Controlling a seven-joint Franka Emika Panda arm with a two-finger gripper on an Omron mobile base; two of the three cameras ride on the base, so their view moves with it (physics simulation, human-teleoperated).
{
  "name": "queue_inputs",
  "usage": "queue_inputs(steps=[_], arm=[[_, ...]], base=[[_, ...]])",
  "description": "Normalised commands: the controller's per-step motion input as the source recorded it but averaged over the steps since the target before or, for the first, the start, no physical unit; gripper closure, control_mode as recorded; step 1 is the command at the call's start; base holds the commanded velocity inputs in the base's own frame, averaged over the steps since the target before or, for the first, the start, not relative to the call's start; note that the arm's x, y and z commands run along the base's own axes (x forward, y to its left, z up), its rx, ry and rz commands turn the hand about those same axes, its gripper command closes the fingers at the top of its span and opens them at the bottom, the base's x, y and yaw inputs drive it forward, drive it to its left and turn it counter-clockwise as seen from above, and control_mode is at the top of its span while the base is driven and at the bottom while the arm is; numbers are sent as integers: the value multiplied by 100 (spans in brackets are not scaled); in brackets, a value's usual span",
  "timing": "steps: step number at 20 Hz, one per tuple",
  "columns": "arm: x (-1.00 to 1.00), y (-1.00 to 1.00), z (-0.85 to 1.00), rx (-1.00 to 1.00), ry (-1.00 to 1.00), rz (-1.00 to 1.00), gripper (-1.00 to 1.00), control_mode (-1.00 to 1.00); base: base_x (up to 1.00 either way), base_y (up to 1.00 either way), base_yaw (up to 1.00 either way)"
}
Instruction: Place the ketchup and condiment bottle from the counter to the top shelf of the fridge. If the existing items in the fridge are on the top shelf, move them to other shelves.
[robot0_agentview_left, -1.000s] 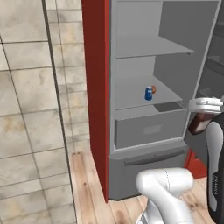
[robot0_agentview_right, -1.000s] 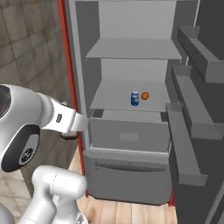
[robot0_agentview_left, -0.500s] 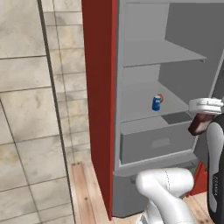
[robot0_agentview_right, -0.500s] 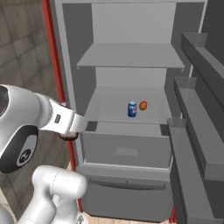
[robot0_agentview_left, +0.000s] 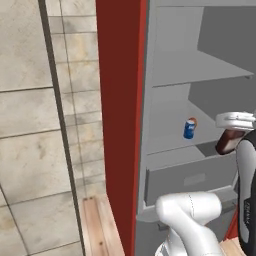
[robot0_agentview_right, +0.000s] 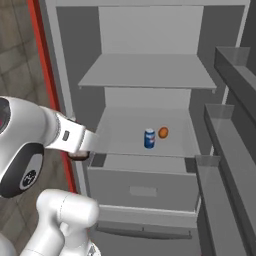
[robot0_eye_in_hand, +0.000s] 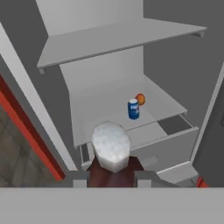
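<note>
we see the jaws closed on the ketchup (robot0_eye_in_hand: 111, 164), held upright; the top shelf (robot0_eye_in_hand: 118, 41) lies above and ahead, over the blue can (robot0_eye_in_hand: 133, 109).

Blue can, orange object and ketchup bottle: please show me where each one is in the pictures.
blue can (robot0_agentview_right: 149, 138), right base view, middle of its side.
orange object (robot0_agentview_right: 163, 132), right base view, its centre.
ketchup (robot0_eye_in_hand: 111, 146), hand view, its pale cap.
</note>
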Motion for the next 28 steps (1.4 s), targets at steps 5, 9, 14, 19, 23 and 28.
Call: queue_inputs(steps=[5, 9, 14, 19, 23, 28], arm=[[0, 0, 0, 0, 0, 0, 100, 100], [0, 0, 0, 0, 0, 0, 100, 100], [3, -5, 10, 0, -2, -2, 100, -100], [1, -21, 69, 0, -23, -13, 100, -100], [12, -1, 66, 0, -28, -8, 100, -100], [63, 0, 45, 0, -20, -6, 100, -100]], base=[[35, -26, -12], [51, -4, -7], [34, -11, -6], [0, 0, 0], [0, 0, 0], [0, 0, 0]])
